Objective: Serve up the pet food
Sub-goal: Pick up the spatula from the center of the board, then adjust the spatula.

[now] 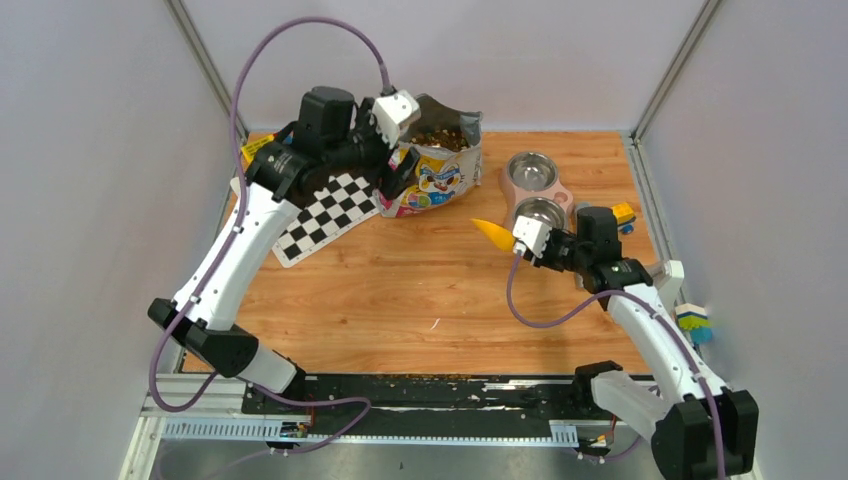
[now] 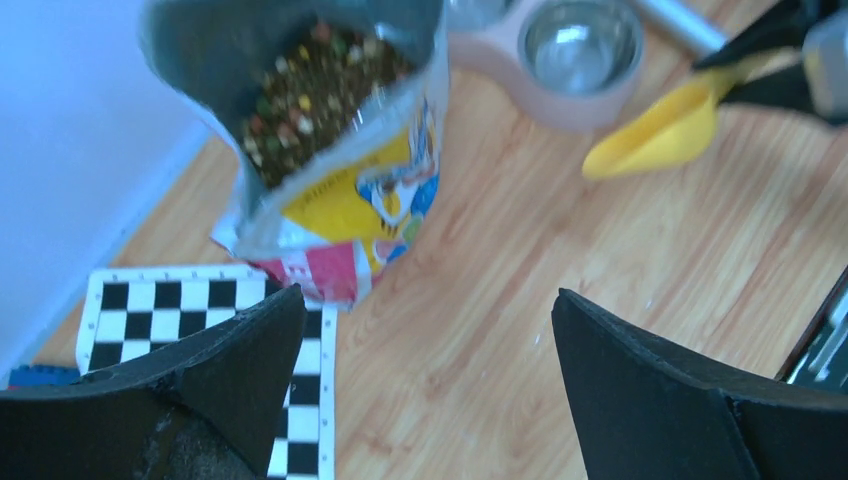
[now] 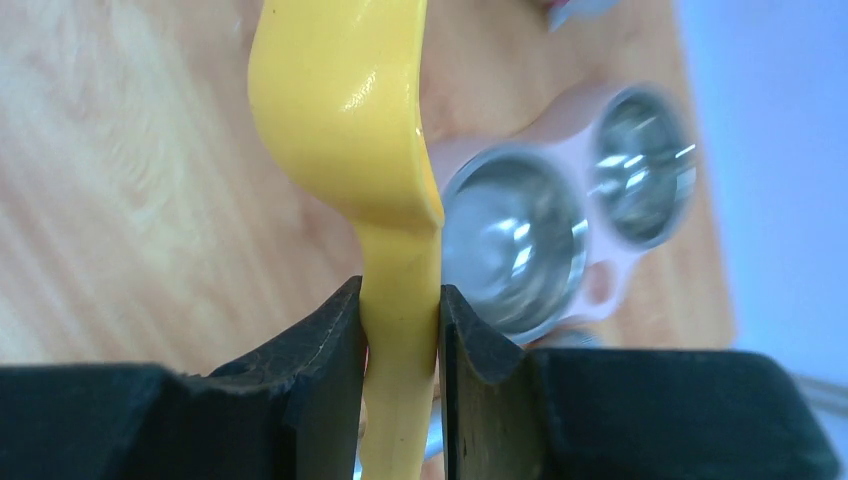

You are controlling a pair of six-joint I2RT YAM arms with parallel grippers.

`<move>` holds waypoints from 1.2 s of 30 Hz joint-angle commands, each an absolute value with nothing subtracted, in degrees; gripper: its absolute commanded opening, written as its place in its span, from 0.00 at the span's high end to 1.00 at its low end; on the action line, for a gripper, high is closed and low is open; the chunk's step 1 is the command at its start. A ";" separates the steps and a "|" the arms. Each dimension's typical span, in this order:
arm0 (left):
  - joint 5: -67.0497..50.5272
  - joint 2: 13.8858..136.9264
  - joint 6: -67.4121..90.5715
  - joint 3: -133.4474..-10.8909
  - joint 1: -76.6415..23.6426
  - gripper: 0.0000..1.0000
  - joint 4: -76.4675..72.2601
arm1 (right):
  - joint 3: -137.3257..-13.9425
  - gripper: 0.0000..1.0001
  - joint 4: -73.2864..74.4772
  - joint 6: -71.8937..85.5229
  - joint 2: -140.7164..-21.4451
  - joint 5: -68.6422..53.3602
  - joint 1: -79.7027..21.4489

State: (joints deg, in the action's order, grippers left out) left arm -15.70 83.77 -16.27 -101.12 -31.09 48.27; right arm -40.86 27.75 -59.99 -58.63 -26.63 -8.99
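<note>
Right wrist view shows the right gripper clamped on the narrow handle of the yellow scoop, both black pads pressing its sides, the scoop's bowl reaching toward the top of the frame; no pellets show in it. To the right of the handle lies the pink double feeder, and both of its steel bowls look bare. In the top external view the pet food sits as a brown granular heap inside the open cartoon-cat bag, standing at the upper middle of the frame beside a checkerboard mat on the wooden table. The left gripper hangs above and beside the bag, its fingers spread wide with nothing between them, so the bag appears to stand unsupported. That seems the main risk: if the scoop pushes into the crumpled mouth while nothing steadies the bag, it could lean over and spill kibble across the table. The grip is on a slim, smooth handle, so a loaded scoop may twist between the pads and shed pellets on the way to the feeder. The scoop and the left arm are also likely to crowd each other at the bag's mouth
</note>
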 commanded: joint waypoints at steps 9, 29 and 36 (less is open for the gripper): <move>-35.03 91.29 8.54 -112.51 -30.67 0.00 49.23 | -45.19 1.00 -7.42 -69.25 -57.05 9.40 -29.01; -57.53 86.95 46.12 -88.14 -22.19 0.01 13.84 | -34.08 1.00 -50.27 -92.83 -63.64 20.41 -37.61; -56.30 84.55 46.89 -86.08 -20.46 0.05 12.61 | -33.22 1.00 -56.15 -99.84 -67.72 21.11 -41.93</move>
State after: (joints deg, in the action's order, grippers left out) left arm -54.63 89.34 44.31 -86.48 -21.17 17.72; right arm -33.15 -47.68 -94.08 -66.54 19.35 -39.97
